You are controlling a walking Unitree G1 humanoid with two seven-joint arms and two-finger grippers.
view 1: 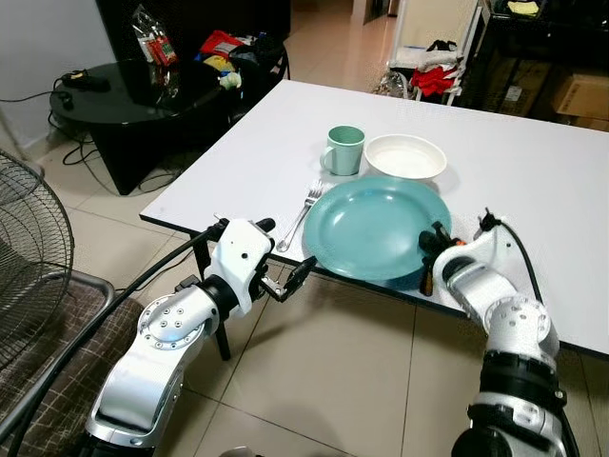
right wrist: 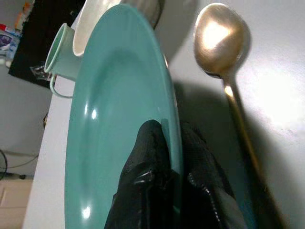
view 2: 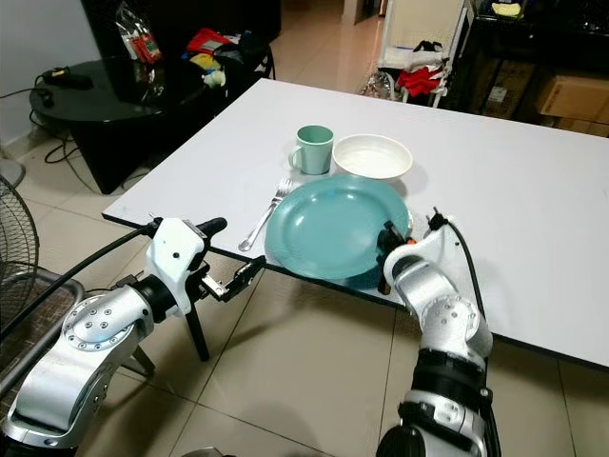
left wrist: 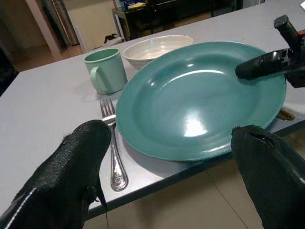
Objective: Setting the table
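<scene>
Right gripper jaws were pinched on the rim of the round teal plate, at its four o'clock edge; left gripper jaws were spread wide, hovering just off the white table near the plate's seven o'clock. The plate overhung the near edge, silver fork at nine o'clock, mint-green mug and white bowl behind, a gold spoon apparently just beside it. Plate-placing step, I'd say; next: slide it fully onto the table, then let go.
</scene>
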